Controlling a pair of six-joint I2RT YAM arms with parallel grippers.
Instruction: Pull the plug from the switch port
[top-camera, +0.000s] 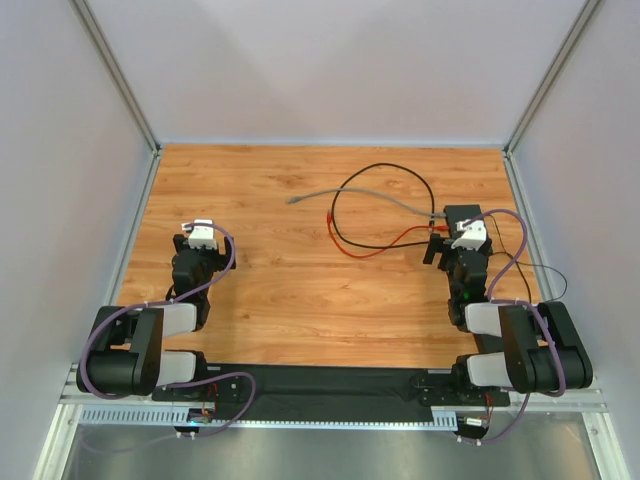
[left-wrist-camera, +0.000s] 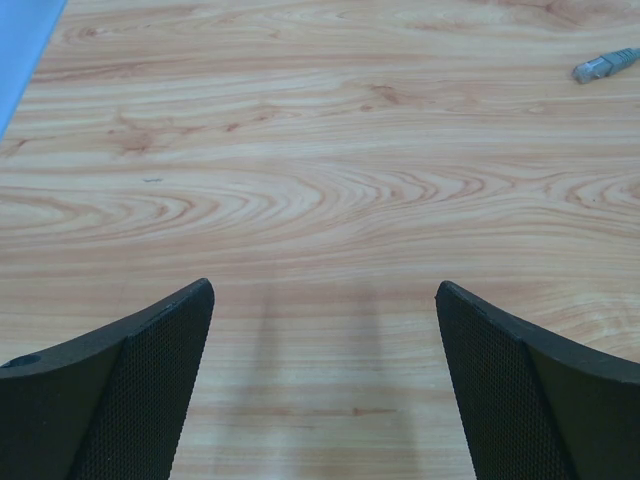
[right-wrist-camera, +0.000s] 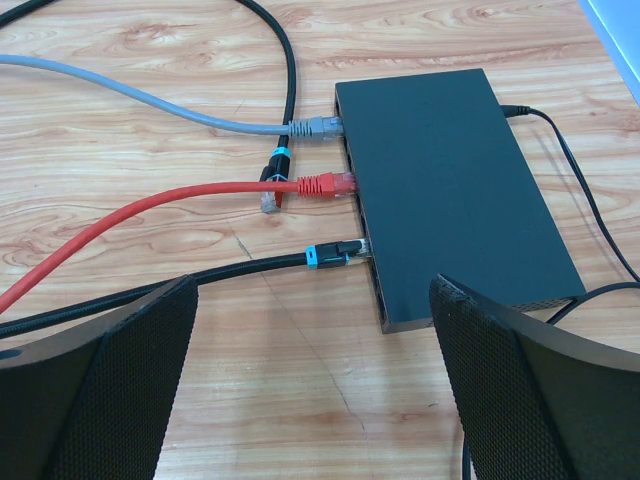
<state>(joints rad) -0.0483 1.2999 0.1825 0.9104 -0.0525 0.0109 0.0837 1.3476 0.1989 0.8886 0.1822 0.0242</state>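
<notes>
On table (top-camera: 300, 290), right side: switch (right-wrist-camera: 450, 190) holding grey plug (right-wrist-camera: 315, 126), red plug (right-wrist-camera: 325, 184), black plug (right-wrist-camera: 340, 252) in ports (right-wrist-camera: 360, 215); right gripper (right-wrist-camera: 312, 290) hovering spread nearby; left gripper (left-wrist-camera: 325, 290) hanging spread

Counted one switch (right-wrist-camera: 450, 190) near the right edge of the tabletop, with three network cables running to it: one grey cable (right-wrist-camera: 150, 100), one red cable (right-wrist-camera: 150, 215) and one black cable (right-wrist-camera: 150, 285), plus one thin black cord (right-wrist-camera: 590, 200). Three plugs sat in its ports, a grey plug (right-wrist-camera: 315, 127), a red plug (right-wrist-camera: 325, 184) and a black plug (right-wrist-camera: 340, 252). Three free ends lay loose on the wood: a grey free end (left-wrist-camera: 600, 66), a red free end (top-camera: 331, 214) and a clear free end (right-wrist-camera: 269, 200). Two grippers were noted towards the near edge, left gripper (left-wrist-camera: 322, 290) and right gripper (right-wrist-camera: 315, 285), with two fingers each.
</notes>
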